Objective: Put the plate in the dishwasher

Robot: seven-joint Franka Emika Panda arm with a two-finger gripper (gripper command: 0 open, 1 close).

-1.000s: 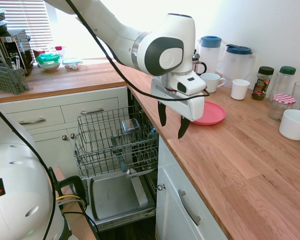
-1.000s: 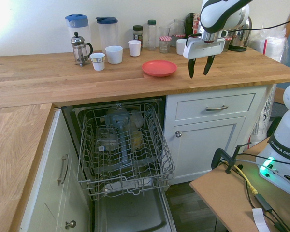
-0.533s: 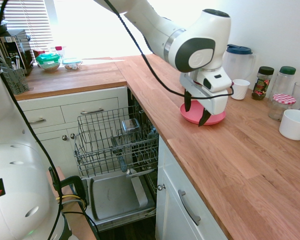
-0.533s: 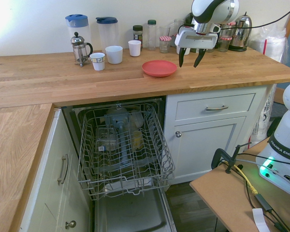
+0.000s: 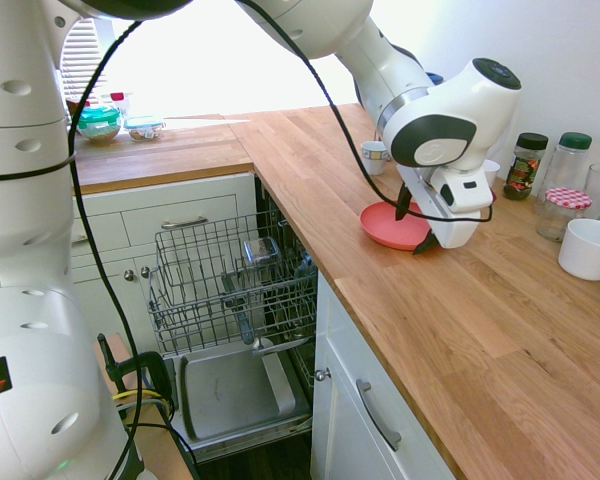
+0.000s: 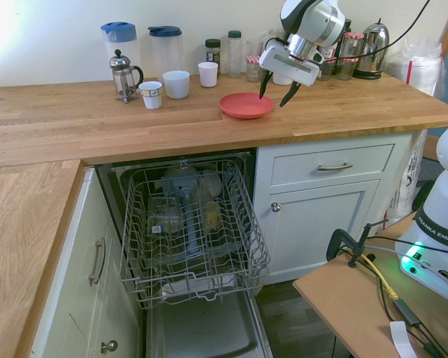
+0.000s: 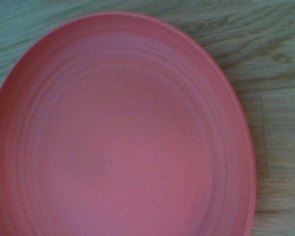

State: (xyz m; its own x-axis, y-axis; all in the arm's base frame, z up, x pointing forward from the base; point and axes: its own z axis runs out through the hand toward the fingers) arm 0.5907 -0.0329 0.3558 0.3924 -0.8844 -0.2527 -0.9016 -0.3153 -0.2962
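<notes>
Your gripper (image 6: pixel 279 101) hangs tilted with its fingers apart and empty, probably angled to straddle the rim of the plate (image 6: pixel 246 106), which lies flat just beside it; the wrist view shows you the plate's ridged inside, while only the exterior views show the dishwasher rack (image 6: pixel 195 231) below the tool

- Plate (image 7: pixel 123 132): cut off by the wrist view's edge.
- Robot arm (image 5: pixel 420 100): its upper part runs out of the first exterior view.
- Dishwasher (image 6: pixel 194 231): contents too small to tell.
</notes>
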